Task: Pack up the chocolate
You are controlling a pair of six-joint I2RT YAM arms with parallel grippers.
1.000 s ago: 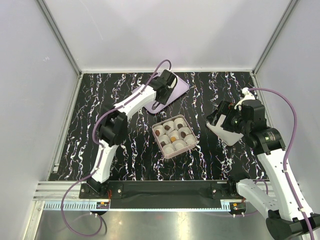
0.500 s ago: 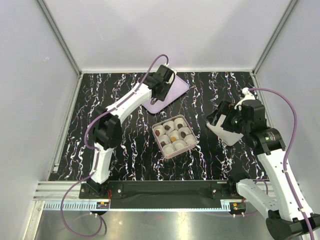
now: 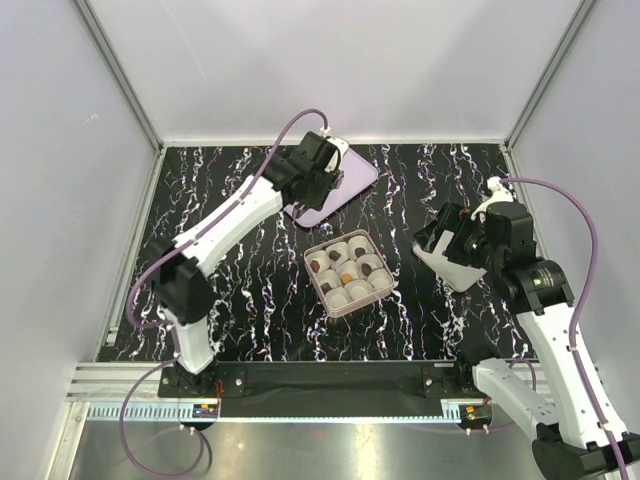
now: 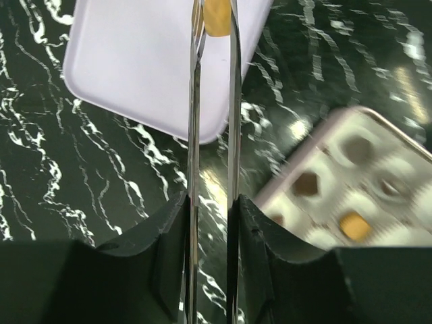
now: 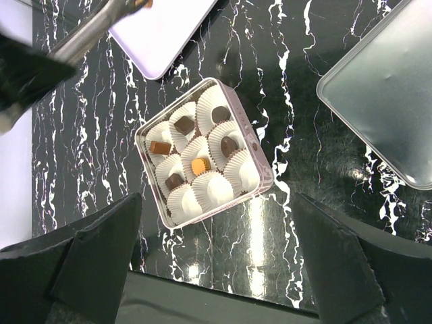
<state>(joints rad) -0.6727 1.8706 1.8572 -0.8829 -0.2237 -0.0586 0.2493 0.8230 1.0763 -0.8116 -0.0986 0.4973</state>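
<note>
A robotics lab cell: plain white wall panels (image 3: 330,60) in aluminium framing (image 3: 120,78) enclose a black marbled counter (image 3: 255,310).

Table (image 3: 250,290) is black with white marble-type veining all over. Three things are sitting right on it: a pale lavender tray (image 3: 355,180) at the far side, a bit left of centre, a square tin (image 5: 260,162) about mid-table, and a flat grey lid (image 5: 385,101) off to the right.
</note>
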